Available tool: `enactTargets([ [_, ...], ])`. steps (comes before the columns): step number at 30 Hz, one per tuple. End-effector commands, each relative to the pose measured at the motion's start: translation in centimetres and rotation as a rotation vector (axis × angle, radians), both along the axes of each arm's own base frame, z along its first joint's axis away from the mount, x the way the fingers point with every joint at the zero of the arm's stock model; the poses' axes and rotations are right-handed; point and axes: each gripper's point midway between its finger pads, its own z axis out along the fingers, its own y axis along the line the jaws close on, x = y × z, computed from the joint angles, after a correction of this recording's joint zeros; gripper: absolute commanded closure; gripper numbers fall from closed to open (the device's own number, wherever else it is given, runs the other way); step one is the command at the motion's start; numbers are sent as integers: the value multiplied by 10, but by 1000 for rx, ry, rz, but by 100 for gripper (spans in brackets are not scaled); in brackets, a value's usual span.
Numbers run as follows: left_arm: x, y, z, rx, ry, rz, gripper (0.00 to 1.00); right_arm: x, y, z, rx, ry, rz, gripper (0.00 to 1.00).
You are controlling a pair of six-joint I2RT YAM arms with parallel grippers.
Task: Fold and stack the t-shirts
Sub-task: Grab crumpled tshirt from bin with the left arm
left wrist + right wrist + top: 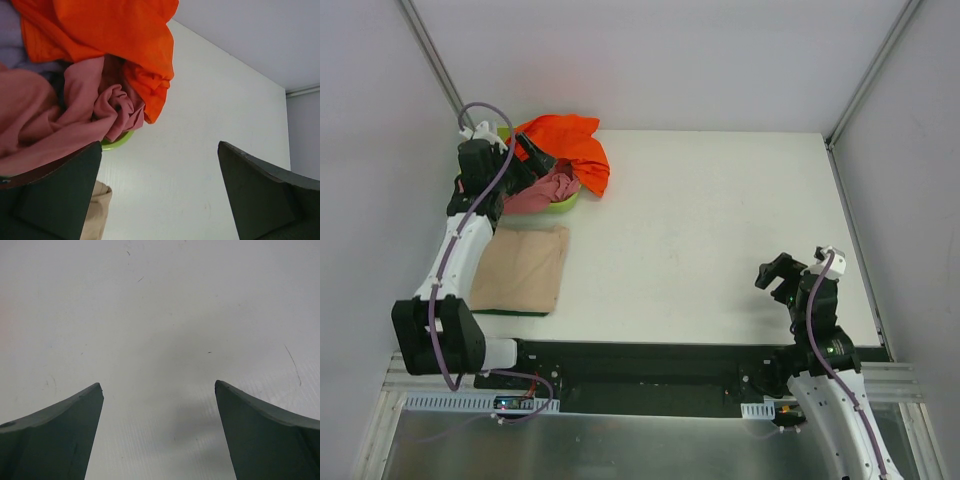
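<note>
1. Table (720, 220): white and flat. You see it whole from above.
2. Tan t-shirt (522, 268): folded into a flat rectangle at the table's 8 o'clock, near the front left edge. Your left arm passes along its left side.
3. Orange t-shirt (570, 148): crumpled at the table's 10 o'clock corner, topping the heap and spilling onto the table towards 3 o'clock.
4. Pink t-shirt (548, 190): bunched at 6 o'clock of the orange one, touching it.
5. Lavender t-shirt (10, 30): only a patch shows, at the wrist view's 10 o'clock, beneath the orange cloth.
6. Lime-green tub (117, 142): only strips of rim show, under the pink cloth and at the back beside the orange one.
7. Left gripper (159, 147): fingers spread wide and holding nothing, at the heap. You cannot tell whether one finger touches the pink cloth.
8. Right gripper (159, 385): fingers spread wide and empty, over bare table at 4 o'clock, well apart from every shirt.
</note>
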Motion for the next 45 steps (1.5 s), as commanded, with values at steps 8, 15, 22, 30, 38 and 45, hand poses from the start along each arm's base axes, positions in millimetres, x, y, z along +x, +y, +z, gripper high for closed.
enactTargets([
  [8,111,-7,-26,157,83,-65,1,6,0,5,-9,-22,3,4],
  [15,167,-15,-72,345,209,-26,1,6,-2,3,-18,-9,-4,4],
  [22,177,-17,-121,592,298,-4,16,7,-3,4,-20,-11,-12,4],
  [30,178,-19,-59,585,189,12,79,6,-1,2,-17,-8,-2,4],
  [38,143,-36,76,585,-65,24,100,6,1,1,-9,-7,7,4],
  [45,45,-126,220,493,-458,-278,100,6,3,1,-2,-8,16,4],
])
